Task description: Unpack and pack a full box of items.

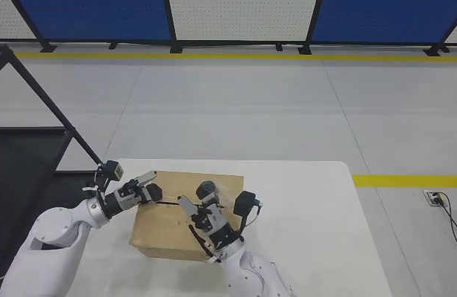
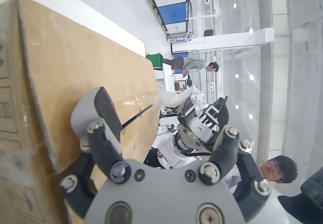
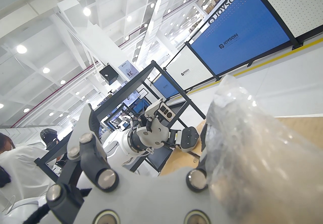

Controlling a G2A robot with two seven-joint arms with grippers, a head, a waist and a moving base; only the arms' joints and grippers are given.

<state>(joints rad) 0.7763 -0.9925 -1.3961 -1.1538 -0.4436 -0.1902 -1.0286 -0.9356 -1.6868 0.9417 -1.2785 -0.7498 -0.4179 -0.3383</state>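
On the box point(image 2: 75, 58), faint white marks point(image 2: 135, 103) are seen on the top face just ahead of the left gripper point(image 2: 164, 111); they cannot be made out as words. Dark printed frames and symbols point(image 2: 5, 109) are carried on the box's side wall, beside that gripper, cut off and illegible. Far beyond the right gripper point(image 3: 146, 119), a brand mark in dark capitals with a round logo is borne by a blue panel point(image 3: 239, 33). A smaller dark one is borne by the white panel point(image 3: 194, 68) next to it. A hanging poster point(image 3: 127, 70) is too small to be read.
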